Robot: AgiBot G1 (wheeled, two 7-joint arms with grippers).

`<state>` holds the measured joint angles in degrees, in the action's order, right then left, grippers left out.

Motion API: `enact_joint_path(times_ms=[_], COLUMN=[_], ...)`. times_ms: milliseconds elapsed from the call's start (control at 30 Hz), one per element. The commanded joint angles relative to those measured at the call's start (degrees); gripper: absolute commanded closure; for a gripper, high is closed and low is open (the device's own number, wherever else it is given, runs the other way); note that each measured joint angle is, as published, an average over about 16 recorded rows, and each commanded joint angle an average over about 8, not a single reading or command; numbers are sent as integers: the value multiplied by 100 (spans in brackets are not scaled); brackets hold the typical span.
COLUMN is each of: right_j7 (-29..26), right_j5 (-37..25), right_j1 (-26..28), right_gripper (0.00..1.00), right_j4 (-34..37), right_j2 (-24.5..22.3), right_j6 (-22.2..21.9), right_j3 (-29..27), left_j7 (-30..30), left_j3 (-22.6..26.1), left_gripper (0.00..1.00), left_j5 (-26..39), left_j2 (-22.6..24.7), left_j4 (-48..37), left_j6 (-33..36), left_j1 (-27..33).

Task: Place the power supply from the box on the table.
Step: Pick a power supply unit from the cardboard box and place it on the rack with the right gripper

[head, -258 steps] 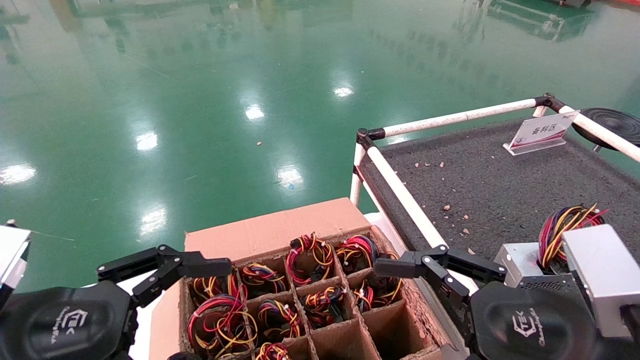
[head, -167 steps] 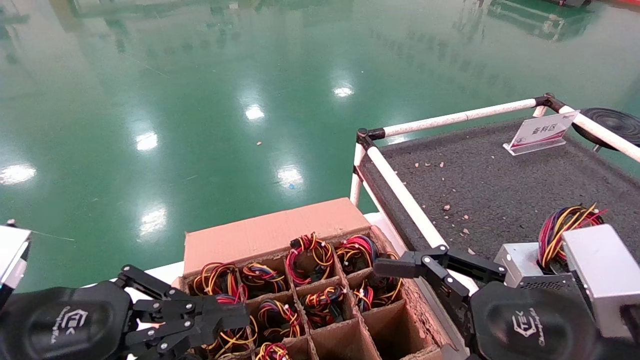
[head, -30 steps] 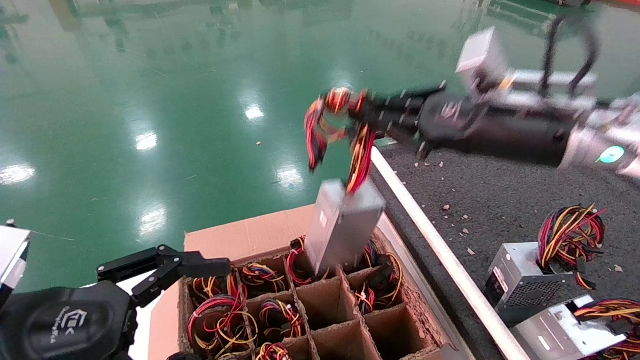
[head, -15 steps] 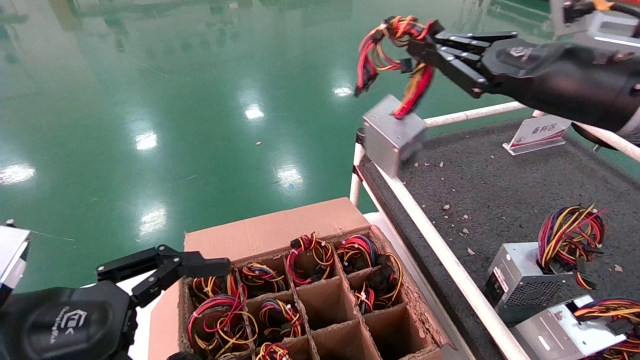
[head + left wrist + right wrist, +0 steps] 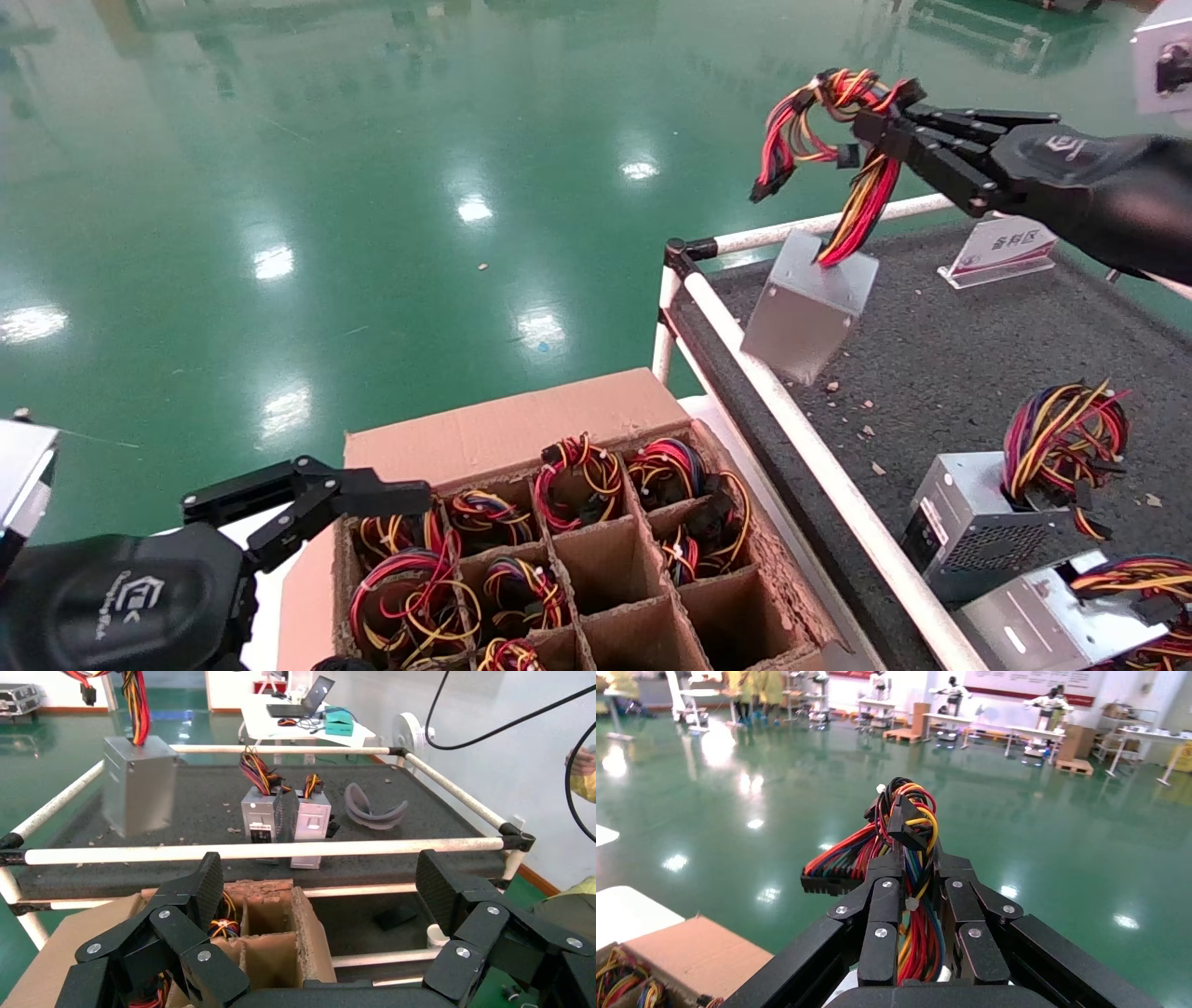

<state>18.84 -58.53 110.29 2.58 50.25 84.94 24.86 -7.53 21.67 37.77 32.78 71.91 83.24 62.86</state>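
Evidently heavy, the power supply (image 5: 808, 304) dangles, tilted, from its wire bundle (image 5: 833, 140), right gripper (image 5: 889, 130) jaws clamped there; left gripper (image 5: 372, 494) jaws apart by the box (image 5: 484, 433)

box (image 5: 521, 438) sits left of the table (image 5: 941, 345); power supply (image 5: 808, 305) hangs over the table's left rail; two more units (image 5: 968, 527) near-right on it

You saw the power supply (image 5: 808, 305) as a plain, dull-sheened sheet-metal case with plastic-sheathed wires (image 5: 843, 149). The box (image 5: 521, 438) was brown corrugated cardboard, matt, its edges frayed and crumbly. The table (image 5: 941, 354) had a rough, speckled, matt dark top, and its rails (image 5: 819, 452) were smooth white pipe. The floor (image 5: 326, 186) was glossy green. The right pincer (image 5: 880, 112) and left pincer (image 5: 372, 499) were matt black plastic.
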Motion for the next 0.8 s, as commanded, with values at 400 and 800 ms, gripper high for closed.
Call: enact_joint_path(times_ms=[400, 800], right_j7=[-177, -285], right_j5=[93, 112], right_j1=[-295, -609], right_gripper=[100, 100], right_j4=[-30, -87], right_j2=[-340, -574], right_j6=[-203, -69], right_j3=[-61, -76], left_j7=[0, 0], left_j3=[0, 1], left_gripper=[0, 0], left_j5=[0, 0], left_j2=[0, 0], left_j4=[0, 0], left_j6=[0, 0], left_j1=[0, 0])
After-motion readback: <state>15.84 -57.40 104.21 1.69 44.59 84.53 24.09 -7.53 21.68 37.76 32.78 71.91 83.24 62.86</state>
